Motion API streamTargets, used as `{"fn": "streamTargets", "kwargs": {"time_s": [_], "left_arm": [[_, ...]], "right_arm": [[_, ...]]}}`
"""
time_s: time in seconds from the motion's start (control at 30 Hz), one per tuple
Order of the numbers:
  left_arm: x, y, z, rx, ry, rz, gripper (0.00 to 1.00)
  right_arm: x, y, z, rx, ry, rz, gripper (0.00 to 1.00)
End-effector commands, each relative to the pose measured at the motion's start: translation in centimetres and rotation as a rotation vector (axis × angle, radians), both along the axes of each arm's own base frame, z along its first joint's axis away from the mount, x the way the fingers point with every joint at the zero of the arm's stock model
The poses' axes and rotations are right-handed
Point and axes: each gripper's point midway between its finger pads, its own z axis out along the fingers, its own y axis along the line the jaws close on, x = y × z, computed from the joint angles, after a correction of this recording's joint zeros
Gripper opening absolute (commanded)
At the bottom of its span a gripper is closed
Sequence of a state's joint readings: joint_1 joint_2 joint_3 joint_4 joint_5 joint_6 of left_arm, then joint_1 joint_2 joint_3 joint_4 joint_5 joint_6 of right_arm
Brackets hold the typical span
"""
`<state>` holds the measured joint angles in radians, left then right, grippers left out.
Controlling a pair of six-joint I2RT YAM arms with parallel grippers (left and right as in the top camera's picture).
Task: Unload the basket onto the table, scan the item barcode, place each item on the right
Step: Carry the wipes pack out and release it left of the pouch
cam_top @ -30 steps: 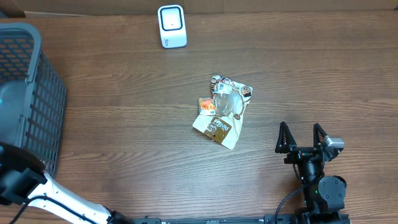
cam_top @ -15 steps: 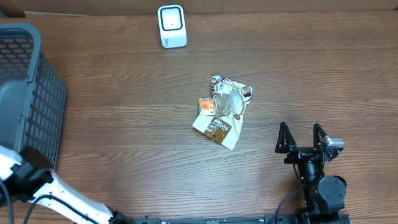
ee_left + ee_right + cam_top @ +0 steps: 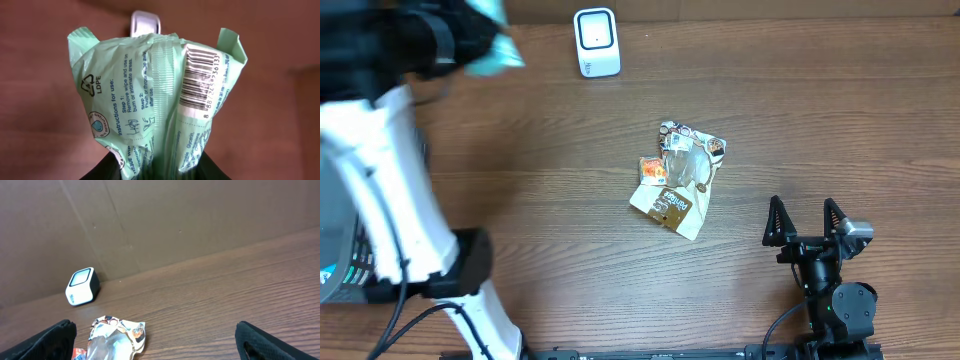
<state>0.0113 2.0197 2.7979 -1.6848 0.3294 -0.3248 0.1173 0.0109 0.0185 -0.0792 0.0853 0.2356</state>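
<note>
Grips a pale green crinkled plastic wipes packet (image 3: 150,95) by its lower end with the left end effector (image 3: 161,172), clenched on the soft film, raised off the brown wooden worktop (image 3: 820,120) and to the left of the small white boxy barcode scanner (image 3: 596,42) in the overhead view. Shows the black-barred barcode (image 3: 200,75) towards the left wrist camera, with the scanner's top edge peeking out behind the packet, so probably turned away from the scanner's window. Keeps the right end effector (image 3: 810,225) spread wide and holding nothing, well in front of the scanner and to its right. Leaves a crumpled printed snack wrapper (image 3: 678,180) lying flat in front of the scanner, a little to its right. Risks no read unless the packet is rotated to bring the bars round to the scanner. Risks a misread from the creases across the bars. Risks a slip, given a narrow pinch on limp film. Risks knocking the light scanner over if brought in too close.
</note>
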Motion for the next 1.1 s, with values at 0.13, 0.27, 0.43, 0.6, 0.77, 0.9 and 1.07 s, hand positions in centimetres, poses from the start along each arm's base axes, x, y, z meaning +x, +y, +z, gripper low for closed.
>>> {"fn": "streamTargets", "kwargs": {"time_s": [0.13, 0.27, 0.43, 0.6, 0.77, 0.9, 1.07], "left_arm": [[-1.2, -5.7, -11.0, 0.301, 0.313, -0.102, 0.26], [-1.4, -9.7, -17.5, 0.315, 0.439, -0.174, 0.28], [-2.9, -12.4, -23.3, 0.292, 0.605, -0.208, 0.28], [-4.2, -12.9, -26.2, 0.305, 0.722, -0.231, 0.30], [-4.3, -13.1, -26.3, 0.293, 0.733, -0.236, 0.49], [-4.3, -13.1, -26.3, 0.292, 0.733, -0.236, 0.64], [-4.3, -13.1, -26.3, 0.292, 0.733, -0.236, 0.66]], "right_arm": [[0.0, -0.2, -0.2, -0.001, -0.002, -0.009, 1.00], [0.0, -0.2, -0.2, -0.001, -0.002, -0.009, 1.00], [0.0, -0.2, -0.2, -0.001, -0.002, -0.009, 1.00], [0.0, -0.2, -0.2, -0.001, -0.002, -0.009, 1.00], [0.0, -0.2, -0.2, -0.001, -0.002, -0.009, 1.00], [0.0, -0.2, -0.2, -0.001, -0.002, -0.009, 1.00], [0.0, -0.2, -0.2, -0.001, -0.002, -0.009, 1.00]]}}
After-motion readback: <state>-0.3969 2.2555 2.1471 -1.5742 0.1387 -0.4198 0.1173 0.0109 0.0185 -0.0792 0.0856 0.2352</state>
